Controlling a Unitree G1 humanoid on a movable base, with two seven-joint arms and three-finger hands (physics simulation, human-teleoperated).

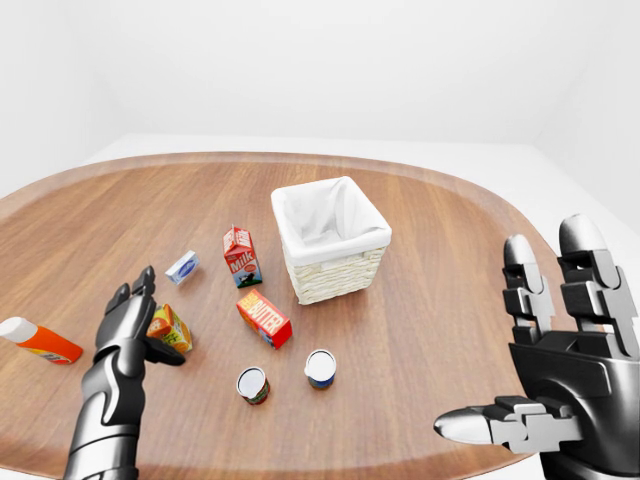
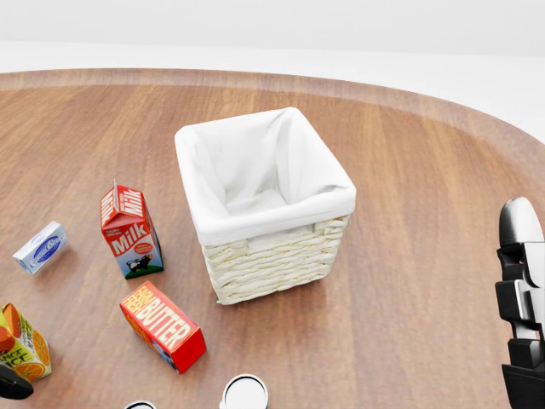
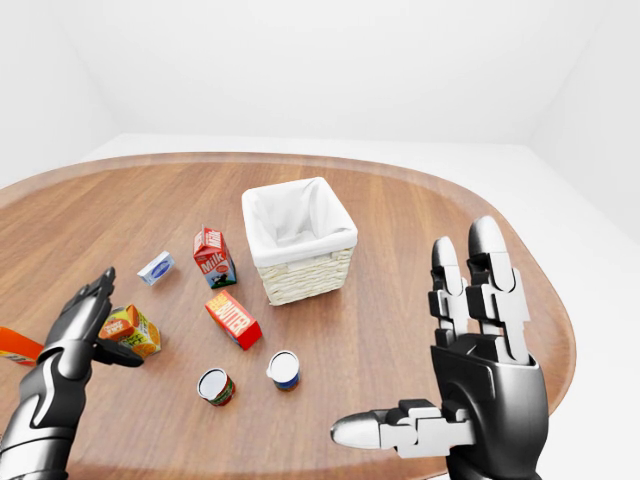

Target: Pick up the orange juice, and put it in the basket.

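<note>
In the head view the juice is cut by the left edge, and a dark fingertip covers its lower corner. Two cans are clipped by the bottom edge. The right hand shows only as a sliver at the right edge. In the left-eye view the left hand hides part of the juice. The tube label is too small to read. The bench runs off the bottom.

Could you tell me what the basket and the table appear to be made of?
The basket looks like pale woven wicker, shown by its plaited strands, with a white, seemingly cloth lining folded over the rim. The table looks like smooth brown wood, judging by its grain streaks.
</note>
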